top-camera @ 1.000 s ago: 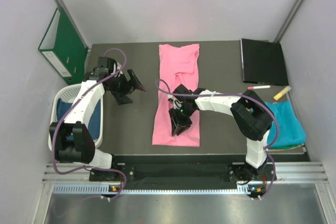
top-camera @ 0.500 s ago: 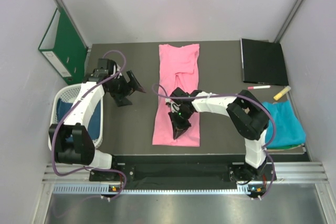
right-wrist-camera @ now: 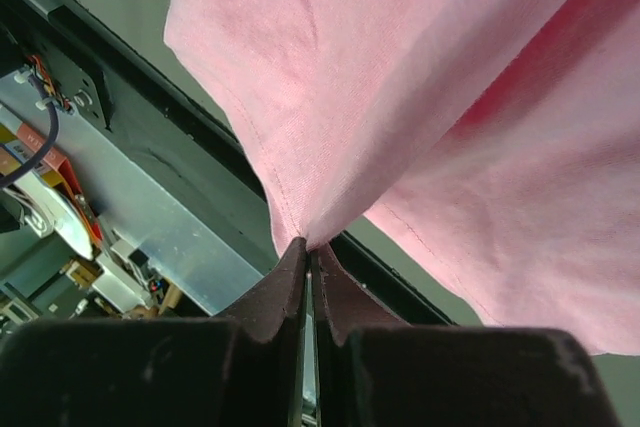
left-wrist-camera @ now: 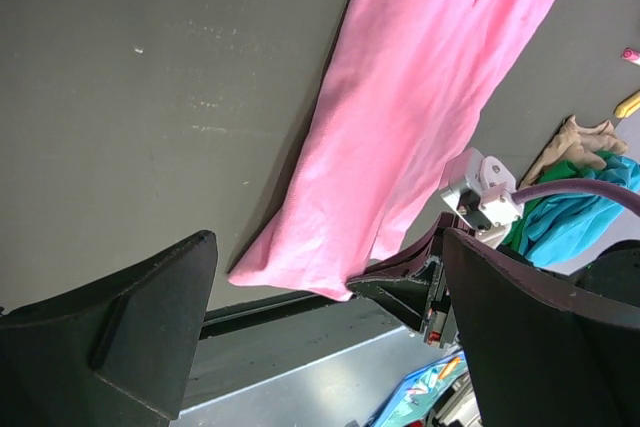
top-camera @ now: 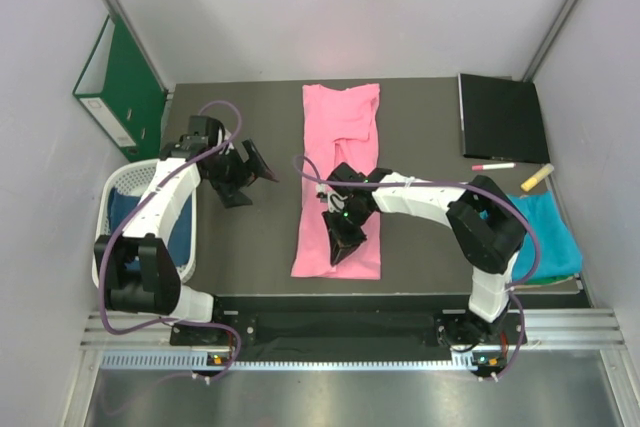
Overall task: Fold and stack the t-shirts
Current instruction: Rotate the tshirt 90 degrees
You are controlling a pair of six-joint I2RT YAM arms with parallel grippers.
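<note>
Cloth fills my right claw (right-wrist-camera: 308, 249), which is pinched tight on a raised fold of the pink t-shirt (top-camera: 340, 137) close to its near end. The shirt lies on the counter (top-camera: 250, 237) with its long axis running straight away from my bases, so the far hem sits directly beyond this grip. My left claw (top-camera: 252, 175) hangs wide and holds nothing, just beside the shirt's left edge. I judge the right arm better placed to carry the near end forward.
</note>
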